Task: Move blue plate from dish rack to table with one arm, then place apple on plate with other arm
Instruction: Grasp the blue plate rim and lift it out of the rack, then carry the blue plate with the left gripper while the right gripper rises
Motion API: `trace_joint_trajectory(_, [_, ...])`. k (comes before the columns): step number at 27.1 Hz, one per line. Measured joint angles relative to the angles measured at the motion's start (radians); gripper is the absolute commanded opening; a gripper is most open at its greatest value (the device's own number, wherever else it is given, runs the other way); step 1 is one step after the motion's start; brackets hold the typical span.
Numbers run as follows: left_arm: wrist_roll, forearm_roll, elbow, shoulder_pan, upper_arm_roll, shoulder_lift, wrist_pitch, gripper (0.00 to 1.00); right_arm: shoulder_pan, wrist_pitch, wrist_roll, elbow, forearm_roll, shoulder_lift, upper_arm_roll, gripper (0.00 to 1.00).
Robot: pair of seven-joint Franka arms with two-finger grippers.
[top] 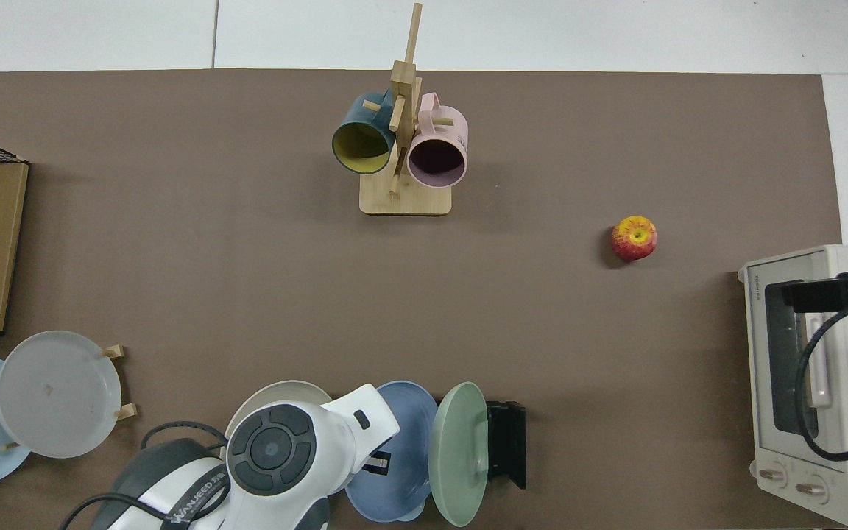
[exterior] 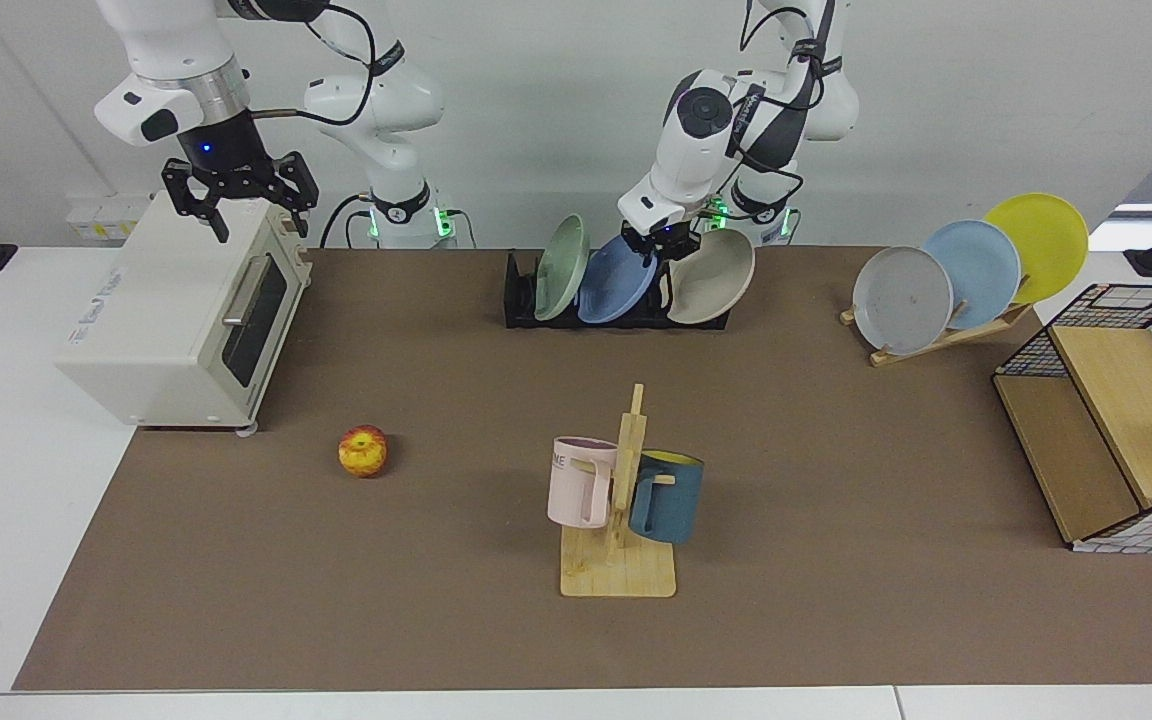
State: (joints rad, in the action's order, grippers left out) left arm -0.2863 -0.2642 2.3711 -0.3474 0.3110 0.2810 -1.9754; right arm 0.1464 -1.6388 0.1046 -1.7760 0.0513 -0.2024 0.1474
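Blue plate [exterior: 614, 283] stands on edge in the dish rack [exterior: 521, 300], upper centre of the facing view, between a sage-green plate [exterior: 560, 268] and a beige plate [exterior: 711, 277]. It looks rigid, light and matte; the likely hazards are a smooth rim that could slip from a narrow pinch, and neighbours close enough to knock on the way out. Judged best hold: the upper rim, one finger on each face, lifting clear of the slot before any sideways travel.

Left gripper [exterior: 662, 246] sits at that upper rim, fingers pointing down, wrist angled toward the rack. The fingers appear drawn in around the rim, though the contact itself is too small to confirm. In the top view, at lower centre, the arm's white housing covers only the left edge of the plate.

Right gripper [exterior: 238, 195] hovers above the toaster oven [exterior: 176, 320] at upper left, fingers spread and empty; that arm waits.

Apple [exterior: 363, 451] rests on the table [exterior: 836, 450], left of centre, well apart from the rack and near the oven. Small, round and firm, it may roll if nudged.
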Motion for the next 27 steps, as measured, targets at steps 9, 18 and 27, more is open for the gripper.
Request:
trace_joint_trajectory(9, [0.0,0.108,-0.147,0.081,-0.007,0.01,0.18,0.0,0.0,0.0,0.0,0.0,0.0,0.0,0.0,1.0])
trace_joint_trajectory(18, [0.006,0.117,-0.251,0.227,-0.013,-0.024,0.133,0.0,0.009,0.002,0.005,-0.001,0.0,0.0,-0.008,1.0])
trace_joint_trajectory(27, [0.016,-0.055,-0.264,0.321,-0.015,-0.111,-0.052,0.0,0.014,-0.003,0.024,-0.004,0.0,-0.001,-0.012,1.0])
